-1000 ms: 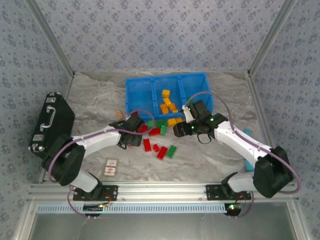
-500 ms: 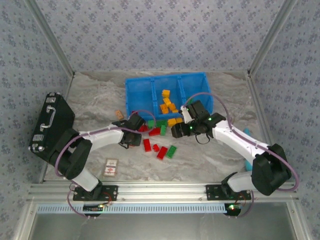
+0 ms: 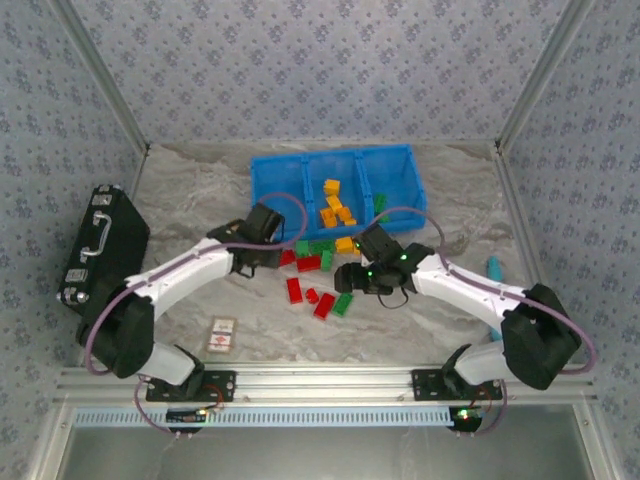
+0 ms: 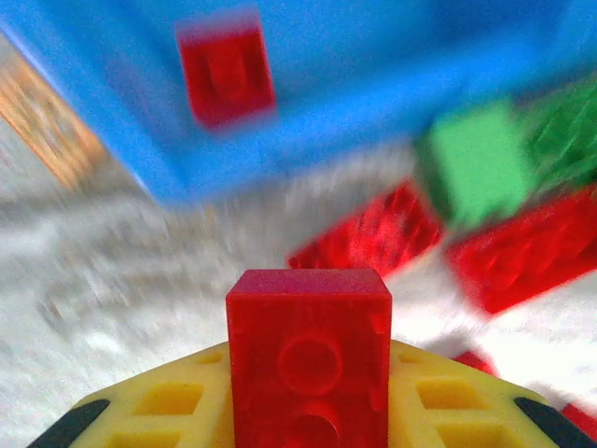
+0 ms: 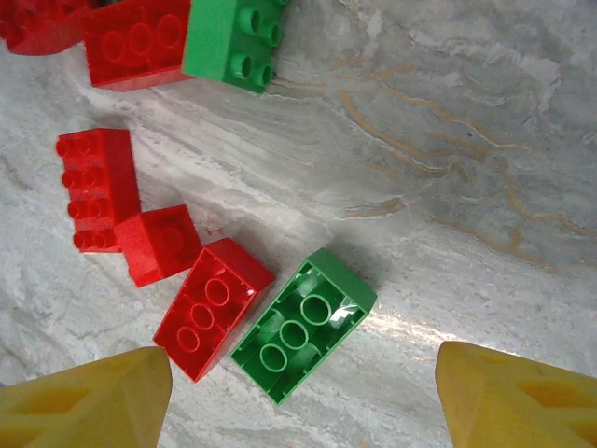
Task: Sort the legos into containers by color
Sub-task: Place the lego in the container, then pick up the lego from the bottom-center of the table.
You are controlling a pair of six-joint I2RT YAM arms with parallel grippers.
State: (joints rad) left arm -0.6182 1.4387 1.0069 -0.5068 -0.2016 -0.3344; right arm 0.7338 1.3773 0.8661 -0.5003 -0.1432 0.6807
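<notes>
Off the worktop [image 3: 190, 200] a red lego [image 4: 308, 350] has just been pinched by the left hand [image 3: 262, 228], ready for the containers [image 3: 290, 158]. The right hand [image 5: 303, 392] is held open.

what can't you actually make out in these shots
- Left wrist view: motion blur smears the blue bin and loose bricks behind the gripped red brick.
- Right wrist view: the top edge cuts off a green brick.
- Top view: print on the card is too small to read.

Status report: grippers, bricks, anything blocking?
Left gripper shut on red brick, near blue bin. Right gripper open over green brick. Nothing blocking seen.
</notes>
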